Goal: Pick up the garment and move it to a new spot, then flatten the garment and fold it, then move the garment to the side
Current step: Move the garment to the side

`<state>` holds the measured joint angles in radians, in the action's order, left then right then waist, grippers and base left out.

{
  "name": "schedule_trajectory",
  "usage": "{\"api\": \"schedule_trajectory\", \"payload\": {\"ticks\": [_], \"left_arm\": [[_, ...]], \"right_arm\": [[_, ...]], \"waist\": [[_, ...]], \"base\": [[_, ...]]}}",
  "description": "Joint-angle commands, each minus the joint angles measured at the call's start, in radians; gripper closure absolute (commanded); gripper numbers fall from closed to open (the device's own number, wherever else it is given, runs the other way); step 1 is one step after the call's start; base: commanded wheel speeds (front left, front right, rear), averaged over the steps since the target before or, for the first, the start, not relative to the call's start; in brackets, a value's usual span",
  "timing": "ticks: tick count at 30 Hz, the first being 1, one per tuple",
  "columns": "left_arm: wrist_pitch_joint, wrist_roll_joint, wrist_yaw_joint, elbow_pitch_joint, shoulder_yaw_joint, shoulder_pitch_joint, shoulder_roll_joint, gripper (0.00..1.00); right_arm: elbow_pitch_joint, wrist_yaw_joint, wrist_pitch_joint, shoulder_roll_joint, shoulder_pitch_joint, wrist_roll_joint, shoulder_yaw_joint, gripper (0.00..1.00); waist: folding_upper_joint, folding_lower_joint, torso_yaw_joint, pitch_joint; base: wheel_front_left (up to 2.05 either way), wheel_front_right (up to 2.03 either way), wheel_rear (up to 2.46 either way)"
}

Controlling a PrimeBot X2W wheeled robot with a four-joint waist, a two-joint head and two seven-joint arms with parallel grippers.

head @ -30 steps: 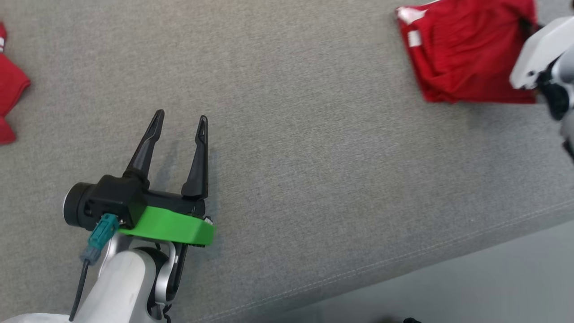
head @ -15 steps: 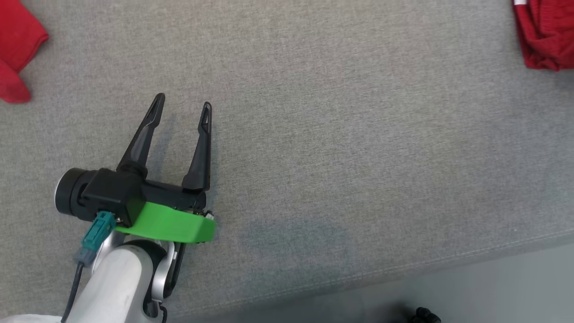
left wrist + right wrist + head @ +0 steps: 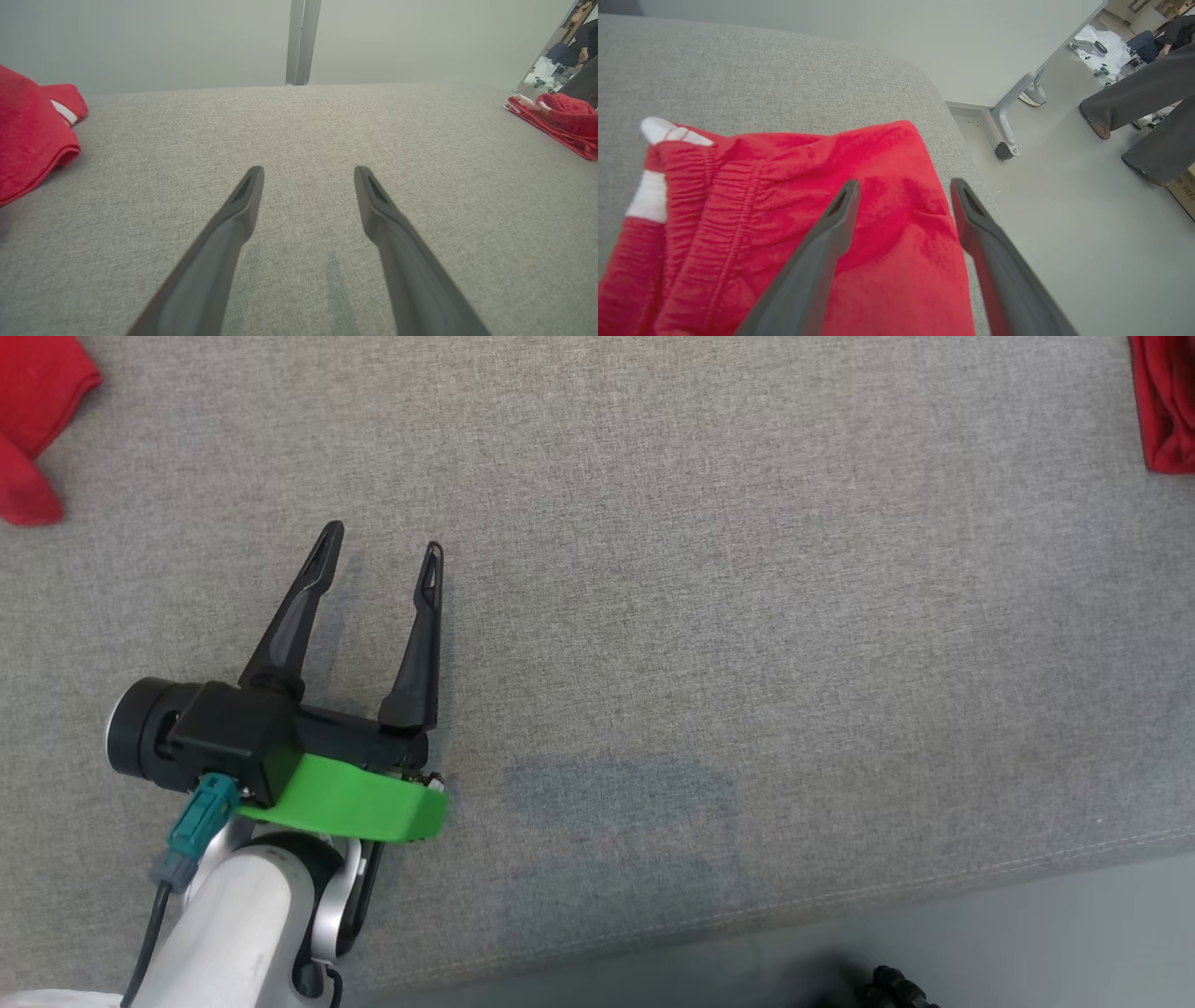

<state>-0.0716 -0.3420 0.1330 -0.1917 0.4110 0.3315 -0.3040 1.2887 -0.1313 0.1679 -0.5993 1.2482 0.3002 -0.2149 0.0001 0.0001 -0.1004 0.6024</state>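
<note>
We're over the grey fabric-covered counter [image 3: 709,616], and the head view catches a sliver of the folded red fleece garment with white patches [image 3: 1167,401] at its top right edge. The right wrist view gives us far more of that garment [image 3: 761,186]. It lies flat at the counter's rounded corner, its right edge close along the counter's edge, above pale floor. A gathered elastic band runs up that view, leaning right. The white patches sit at the garment's far left corner, and its long axis looks to follow that band, though the near end is cut off.

The right tool [image 3: 904,183] hovers over the red cloth with its fingers spread and nothing pinched between them. From the left wrist view the same garment [image 3: 565,121] reads as a low flat stack at the far right.

The left tool [image 3: 382,539] rests low at the left, fingers apart over bare fabric. A second red cloth [image 3: 37,420] lies at the far left. A person's legs in dark grey trousers [image 3: 1134,102] stand beyond.
</note>
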Motion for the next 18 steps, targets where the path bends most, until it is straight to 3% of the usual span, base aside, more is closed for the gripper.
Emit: {"api": "schedule_trajectory", "payload": {"ticks": [1, 9, 18], "left_arm": [[0.003, 0.006, 0.006, -0.005, -0.002, 0.006, -0.008, 0.00], [-0.018, -0.018, 0.010, 0.026, -0.009, -0.010, 0.002, 0.00], [-0.075, -0.080, 0.008, 0.115, -0.037, -0.046, 0.031, 0.00]], "right_arm": [[0.002, 0.001, 0.010, 0.009, -0.019, -0.019, 0.017, 0.00], [0.001, 0.001, 0.041, 0.066, -0.027, -0.105, 0.075, 0.00], [-0.031, 0.001, 0.081, 0.147, -0.052, -0.115, 0.057, 0.00]], "waist": [[-0.0001, -0.0001, -0.002, -0.004], [-0.0001, -0.0001, -0.006, -0.063], [-0.0001, -0.0001, 0.001, -0.196]], "base": [[0.00, 0.00, 0.00], [0.00, 0.00, 0.00], [0.00, 0.00, 0.00]]}}
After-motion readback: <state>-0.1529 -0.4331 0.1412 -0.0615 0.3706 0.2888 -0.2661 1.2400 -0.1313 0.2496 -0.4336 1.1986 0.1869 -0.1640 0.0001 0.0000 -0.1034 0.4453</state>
